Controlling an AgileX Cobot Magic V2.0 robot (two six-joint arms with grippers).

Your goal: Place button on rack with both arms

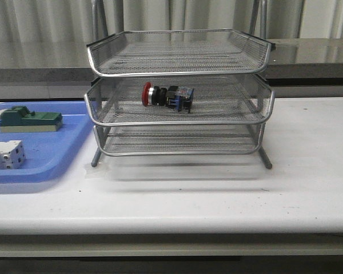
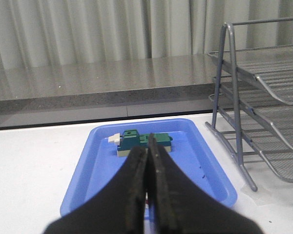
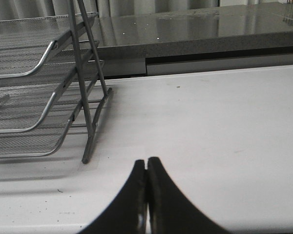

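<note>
Button (image 1: pixel 167 96) lies centre-frame on the rack's (image 1: pixel 180 117) middle tier, both my jaws pressed together empty; risk: nudging the rack rolls it.

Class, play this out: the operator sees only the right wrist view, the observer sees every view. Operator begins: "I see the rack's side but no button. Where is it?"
Observer: The button lies on its side in the middle tier of the rack, red cap pointing left in the front view.
Operator: What sits left of the rack?
Observer: A blue tray holding a green-topped block and a white block.
Operator: How is the left claw?
Observer: The left claw is shut, holding nothing, with the blue tray beyond it.
</note>
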